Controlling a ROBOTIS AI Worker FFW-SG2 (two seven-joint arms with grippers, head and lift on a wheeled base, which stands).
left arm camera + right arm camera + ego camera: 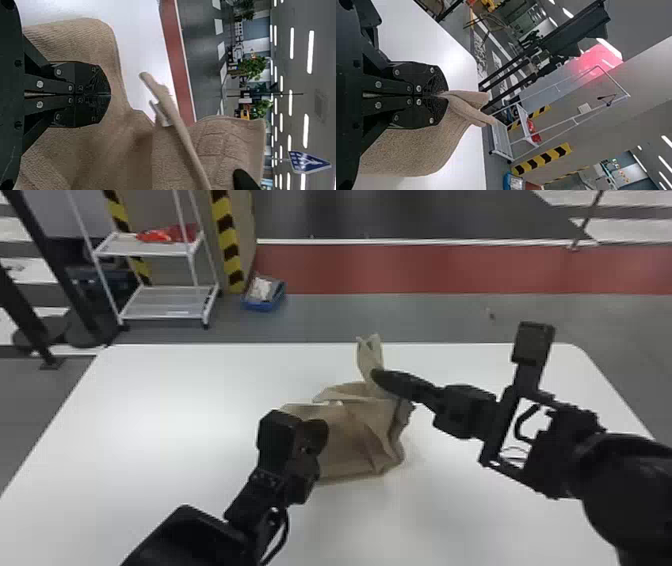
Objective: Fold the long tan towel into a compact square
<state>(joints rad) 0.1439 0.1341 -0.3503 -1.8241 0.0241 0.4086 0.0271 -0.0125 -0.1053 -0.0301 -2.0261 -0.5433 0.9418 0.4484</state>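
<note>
The tan towel (345, 435) lies crumpled mid-table, its far part raised in a peak. My right gripper (380, 380) is at that raised part in the head view; in the right wrist view the right gripper (441, 95) is shut on the towel (415, 152), a folded tip sticking out past its fingers. My left gripper (312, 435) is over the towel's near left part. In the left wrist view the left gripper (107, 95) has its two fingers pressed together above the towel (91, 146); whether cloth is between them is hidden.
The white table (165, 415) extends around the towel on all sides. Beyond its far edge stand a white shelf rack (167, 297) and a blue bin (264, 294) on the floor.
</note>
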